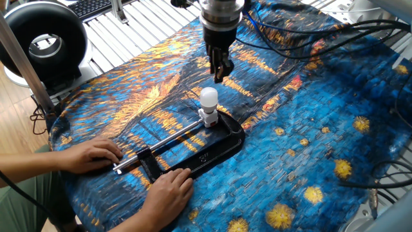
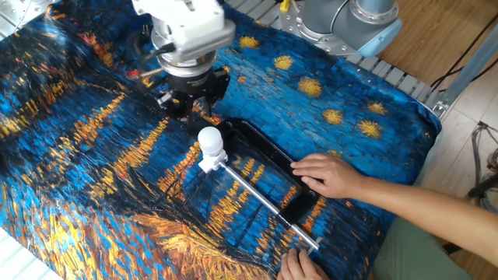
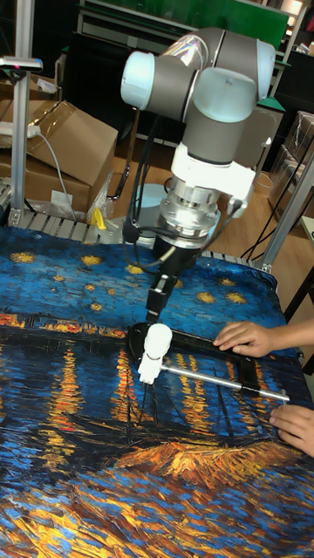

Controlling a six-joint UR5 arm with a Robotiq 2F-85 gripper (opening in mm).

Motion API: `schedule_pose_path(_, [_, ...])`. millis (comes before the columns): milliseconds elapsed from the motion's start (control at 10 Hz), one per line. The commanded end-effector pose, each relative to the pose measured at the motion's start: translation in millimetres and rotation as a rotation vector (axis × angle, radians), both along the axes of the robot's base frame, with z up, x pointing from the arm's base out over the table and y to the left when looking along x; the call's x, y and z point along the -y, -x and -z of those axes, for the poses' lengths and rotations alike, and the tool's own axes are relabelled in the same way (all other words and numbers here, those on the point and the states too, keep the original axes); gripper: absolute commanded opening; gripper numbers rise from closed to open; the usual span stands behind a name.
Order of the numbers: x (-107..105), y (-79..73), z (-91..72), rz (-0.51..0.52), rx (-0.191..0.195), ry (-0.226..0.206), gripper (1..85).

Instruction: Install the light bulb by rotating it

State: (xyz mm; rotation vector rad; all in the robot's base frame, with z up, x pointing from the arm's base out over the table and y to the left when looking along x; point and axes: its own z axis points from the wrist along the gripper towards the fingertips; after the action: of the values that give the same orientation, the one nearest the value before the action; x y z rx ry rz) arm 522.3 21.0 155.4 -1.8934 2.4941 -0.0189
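- A black ring-shaped fan (image 1: 42,42) stands at the far left of one fixed view, on the slatted metal tabletop (image 1: 132,32), with a keyboard (image 1: 92,6) behind it.
- A cloth (image 1: 309,142) printed in blue with orange streaks and yellow stars covers the table where I work; it lies in soft wrinkles.
- A person's two hands rest on the cloth: one hand (image 1: 90,156) rests beside the end of a metal rod (image 1: 168,138), the other hand (image 1: 167,190) lies flat beside the black clamp (image 1: 215,149).
- The bulb (image 1: 208,98) stands upright in a white socket (image 1: 208,118) at the end of the rod, at the clamp's curved end, roughly mid-table.
- My gripper (image 1: 219,67) hangs above and just behind the bulb, not touching it. In the other fixed view its fingers (image 2: 170,99) stand apart, with nothing between them.
- Dark cables (image 1: 309,45) trail from my wrist across the cloth toward the right.
- In the tall fixed view, my arm (image 3: 205,96) comes down from above; a cardboard box (image 3: 65,144) sits at the left behind the table, and a wood floor (image 3: 249,227) shows past the far edge.
- In the other fixed view, my grey base (image 2: 350,23) sits at the table's far corner.
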Motion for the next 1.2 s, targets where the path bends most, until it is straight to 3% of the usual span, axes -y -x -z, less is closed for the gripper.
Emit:
schedule_pose_path(0, [-4, 3.1, 3.6, -0.123, 0.022, -0.001, 73.7])
schedule_pose_path(500, [-26, 6.1, 26.8, -0.135, 0.064, -0.084, 76.3])
schedule_pose_path(1100, [-22, 5.5, 44.6, -0.188, 0.077, -0.06, 74.7])
